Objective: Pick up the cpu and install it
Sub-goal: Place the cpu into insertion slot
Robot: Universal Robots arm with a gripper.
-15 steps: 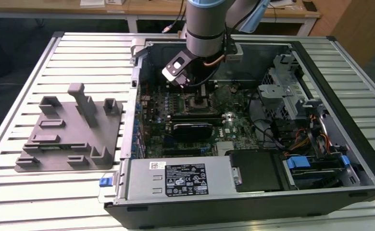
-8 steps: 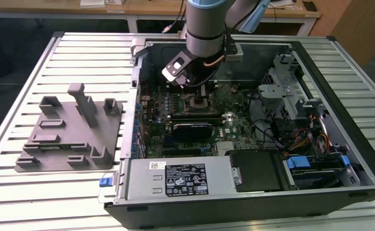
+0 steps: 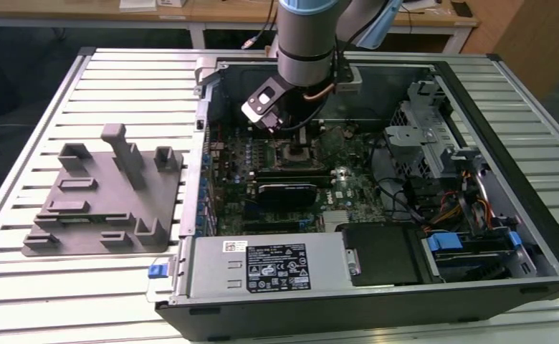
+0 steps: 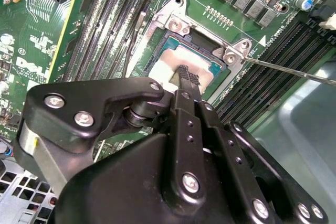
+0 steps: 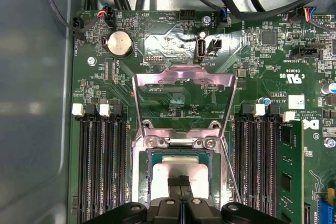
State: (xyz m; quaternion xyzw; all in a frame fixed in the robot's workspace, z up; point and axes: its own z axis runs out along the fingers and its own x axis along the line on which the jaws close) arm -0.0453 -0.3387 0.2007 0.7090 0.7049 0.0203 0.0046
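Am seeing cpu (image 4: 185, 56) lying flat in socket (image 3: 294, 152), upper ctr of exterior view, w/ load plate (image 5: 184, 74) standing open. Gripper (image 4: 188, 77) hanging straight over it, fingers (image 5: 175, 184) pressed together, clamping nothing. Tips sitting over cpu's mid-top; touching or just clear, can't tell. Cpu lying directly beneath tips, square, so no long axis counting. Am judging it seated.

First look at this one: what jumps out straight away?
The arm reaches down into an open computer case on the slatted table. In the first wrist view its pincer, tips together, sits over the middle of the silver cpu lying in the socket, whose load plate stands open.
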